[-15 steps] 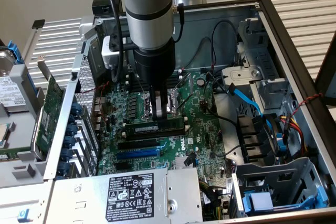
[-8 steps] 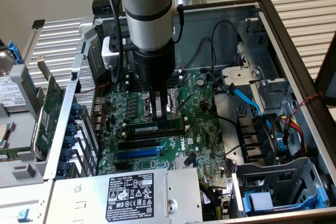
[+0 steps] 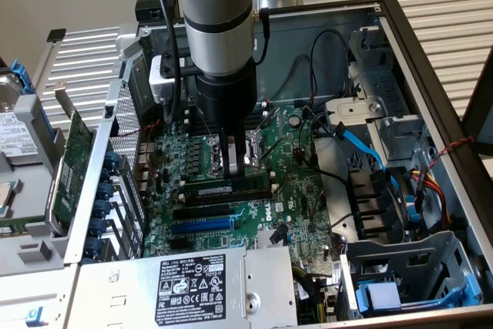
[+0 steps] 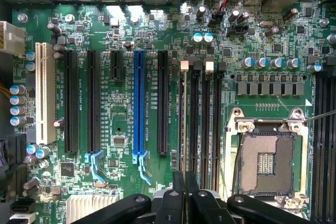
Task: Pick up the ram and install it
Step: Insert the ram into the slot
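Observation:
The ram [image 3: 228, 189] is a narrow stick with a white label. It stands on edge in the memory slot nearest the expansion slots, and in the wrist view its thin top edge [image 4: 184, 124] runs between the slot's end clips. My gripper [image 3: 236, 166] hangs straight down over the middle of the motherboard, just above the ram. In the wrist view its black fingers [image 4: 185, 179] are shut together, in line with the ram's edge. I cannot tell whether the tips touch the stick. The neighbouring black memory slots [image 4: 207, 124] hold nothing.
The bare CPU socket [image 4: 265, 156] lies beside the memory slots. A blue expansion slot [image 4: 138, 103] and black ones sit on the other side. At the exterior view's left stands a green expansion card [image 3: 73, 159]. The power supply [image 3: 192, 283], blue cable [image 3: 362, 144] and drive cage [image 3: 400, 267] crowd the case.

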`<state>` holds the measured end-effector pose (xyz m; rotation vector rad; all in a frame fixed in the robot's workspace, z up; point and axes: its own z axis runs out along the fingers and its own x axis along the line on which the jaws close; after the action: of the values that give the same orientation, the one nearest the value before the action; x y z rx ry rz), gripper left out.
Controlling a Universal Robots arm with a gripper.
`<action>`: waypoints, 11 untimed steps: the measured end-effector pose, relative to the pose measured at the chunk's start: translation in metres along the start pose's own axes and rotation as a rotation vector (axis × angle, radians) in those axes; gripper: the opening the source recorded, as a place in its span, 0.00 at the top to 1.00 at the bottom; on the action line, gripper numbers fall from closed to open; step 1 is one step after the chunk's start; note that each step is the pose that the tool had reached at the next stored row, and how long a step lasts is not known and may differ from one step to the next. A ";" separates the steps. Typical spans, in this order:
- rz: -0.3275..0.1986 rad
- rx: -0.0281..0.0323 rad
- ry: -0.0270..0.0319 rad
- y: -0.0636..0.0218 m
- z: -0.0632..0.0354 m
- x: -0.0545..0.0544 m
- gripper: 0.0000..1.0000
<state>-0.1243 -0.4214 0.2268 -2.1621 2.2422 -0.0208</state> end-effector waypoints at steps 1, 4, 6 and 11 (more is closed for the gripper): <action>0.000 0.0001 -0.0001 0.0000 0.0004 0.000 0.86; 0.000 -0.0001 0.0002 0.0001 0.0005 0.000 0.73; 0.000 0.0000 0.0000 0.0001 0.0007 0.000 0.73; 0.000 0.0000 -0.0001 0.0004 -0.0040 0.000 0.73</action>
<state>-0.1248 -0.4214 0.2308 -2.1621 2.2422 -0.0208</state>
